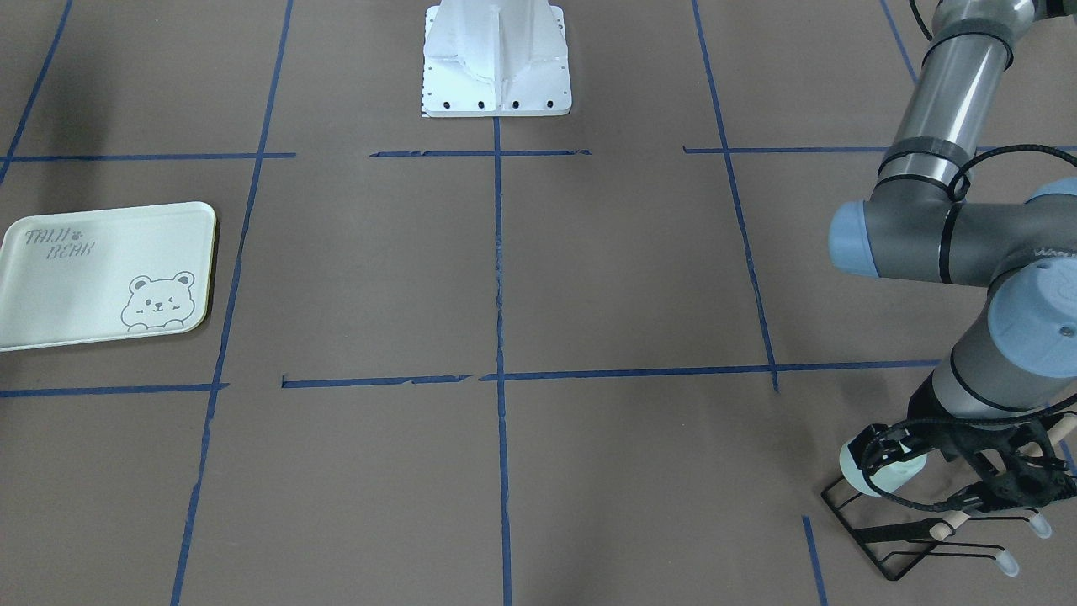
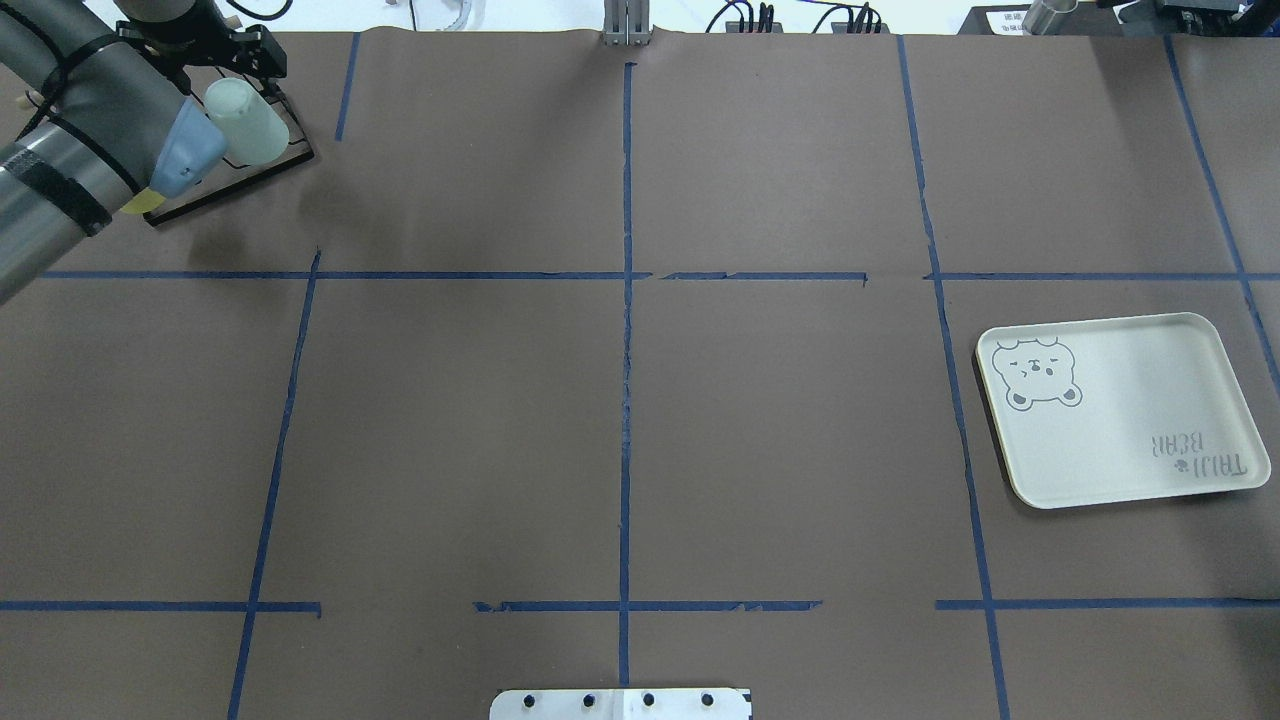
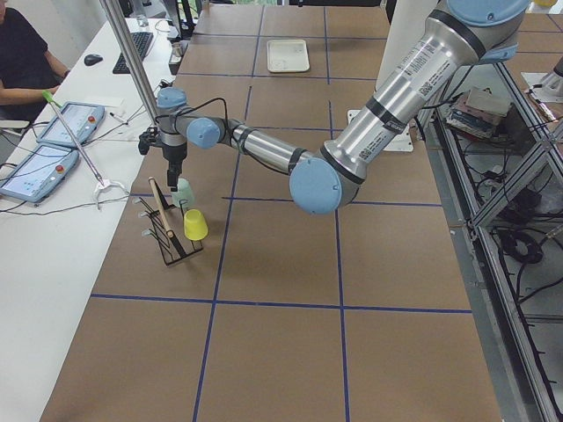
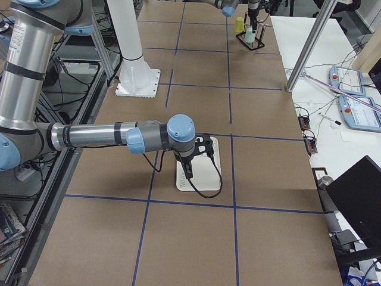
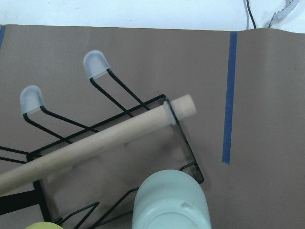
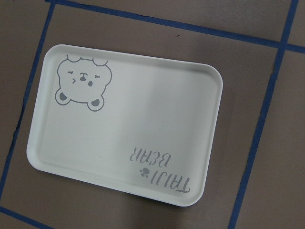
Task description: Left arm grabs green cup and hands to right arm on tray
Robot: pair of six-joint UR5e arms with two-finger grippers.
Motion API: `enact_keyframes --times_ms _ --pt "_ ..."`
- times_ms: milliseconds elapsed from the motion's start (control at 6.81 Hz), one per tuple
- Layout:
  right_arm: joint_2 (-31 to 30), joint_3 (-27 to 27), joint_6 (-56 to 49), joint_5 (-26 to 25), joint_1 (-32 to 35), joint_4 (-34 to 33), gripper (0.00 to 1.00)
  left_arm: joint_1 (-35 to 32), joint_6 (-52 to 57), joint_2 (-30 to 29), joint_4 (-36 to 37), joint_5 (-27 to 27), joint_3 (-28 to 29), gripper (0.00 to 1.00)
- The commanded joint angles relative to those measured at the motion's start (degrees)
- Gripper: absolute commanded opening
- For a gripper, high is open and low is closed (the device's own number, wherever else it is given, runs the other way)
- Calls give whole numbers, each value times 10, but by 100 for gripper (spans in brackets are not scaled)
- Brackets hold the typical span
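Note:
The pale mint green cup sits upside down on a black wire rack at the table's far left corner; it also shows in the overhead view and the left wrist view. My left gripper hovers just above the rack beside the cup, looks open, and holds nothing. The tray with the grey bear lies flat on the right side and fills the right wrist view. My right gripper hangs over the tray; I cannot tell whether it is open or shut.
A yellow-green cup sits on the same rack, next to the green one. A wooden dowel runs along the rack's top. The white robot base stands at mid-table edge. A person sits at a side desk.

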Motion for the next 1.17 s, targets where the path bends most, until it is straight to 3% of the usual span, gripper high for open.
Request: enact_keyframes --times_ms 0,294,441,587,734,1028 --pt "0 0 0 1 0 -3 100 11 2 4 -25 0 26 100" --pt "0 0 0 1 -6 -2 100 12 1 6 -32 -3 35 98" --pt "0 -1 1 2 -7 -2 100 12 -2 5 -32 -4 39 74" --pt "0 0 1 2 -7 -2 100 11 -3 3 -32 -5 39 14" --pt "0 0 1 2 -8 -1 100 8 -1 1 -30 -6 35 0" --pt "0 0 1 5 -8 -1 100 -50 1 12 -22 -83 -17 0"
